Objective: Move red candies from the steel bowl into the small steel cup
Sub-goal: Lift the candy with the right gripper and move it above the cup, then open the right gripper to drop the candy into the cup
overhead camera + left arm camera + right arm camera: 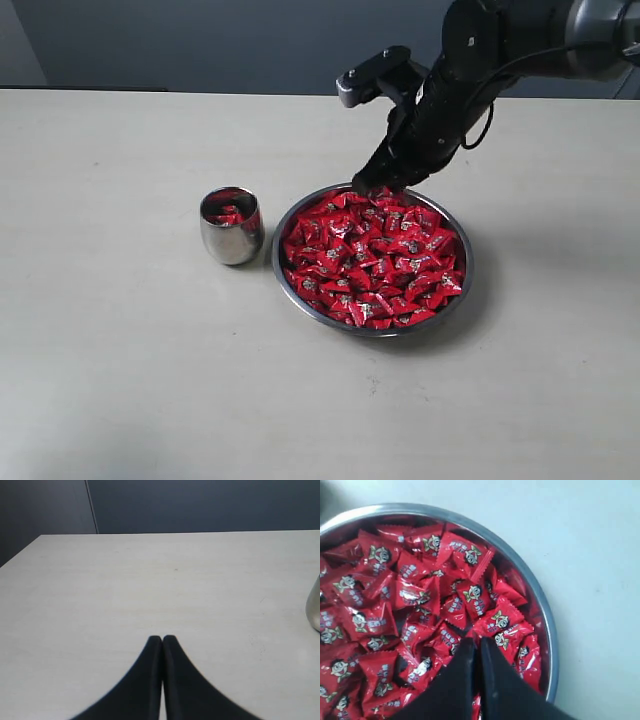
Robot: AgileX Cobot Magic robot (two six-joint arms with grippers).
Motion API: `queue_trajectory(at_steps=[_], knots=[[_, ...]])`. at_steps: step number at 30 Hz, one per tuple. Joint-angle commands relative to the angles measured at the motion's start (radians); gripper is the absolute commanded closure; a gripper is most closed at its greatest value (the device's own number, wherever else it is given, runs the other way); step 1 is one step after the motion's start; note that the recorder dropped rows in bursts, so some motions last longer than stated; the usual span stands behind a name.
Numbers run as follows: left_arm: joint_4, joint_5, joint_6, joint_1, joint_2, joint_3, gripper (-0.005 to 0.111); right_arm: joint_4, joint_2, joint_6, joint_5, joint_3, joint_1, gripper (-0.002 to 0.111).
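Observation:
The steel bowl (283,275) sits mid-table, heaped with red candies (370,258). Just left of it stands the small steel cup (231,236), with a few red candies inside. My right gripper (385,186) is raised above the bowl near its far rim. In the right wrist view its fingers (476,639) are pressed together above the candies (410,595), pinching a red wrapper edge at the tips, close to the bowl's rim (540,600). My left gripper (162,639) is shut and holds nothing, high over bare table, with the cup's side (314,607) at the frame edge.
The pale tabletop (120,350) stretches wide around bowl and cup. A dark wall runs behind the table's far edge (200,92). The right arm and its wrist camera (375,75) hang above the bowl's far side.

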Motion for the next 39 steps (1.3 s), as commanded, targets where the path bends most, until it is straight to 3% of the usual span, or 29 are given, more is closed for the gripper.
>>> queue_trajectory(at_steps=[1, 9, 17, 28, 39], knots=[[-0.006, -0.01, -0.001, -0.005, -0.005, 0.005, 0.106, -0.001, -0.059, 0.056, 0.002, -0.007, 0.0, 0.109], [-0.006, -0.01, -0.001, -0.005, -0.005, 0.005, 0.106, 0.124, -0.085, 0.029, -0.018, -0.063, 0.009, 0.109], [-0.006, -0.01, -0.001, -0.005, -0.005, 0.005, 0.106, 0.213, -0.066, -0.04, -0.037, -0.197, 0.101, 0.109], [-0.006, -0.01, -0.001, -0.005, -0.005, 0.005, 0.106, 0.267, 0.156, -0.04, 0.137, -0.436, 0.199, 0.109], [-0.006, -0.01, -0.001, -0.005, -0.005, 0.005, 0.106, 0.269, 0.253, -0.038, 0.178, -0.502, 0.245, 0.109]])
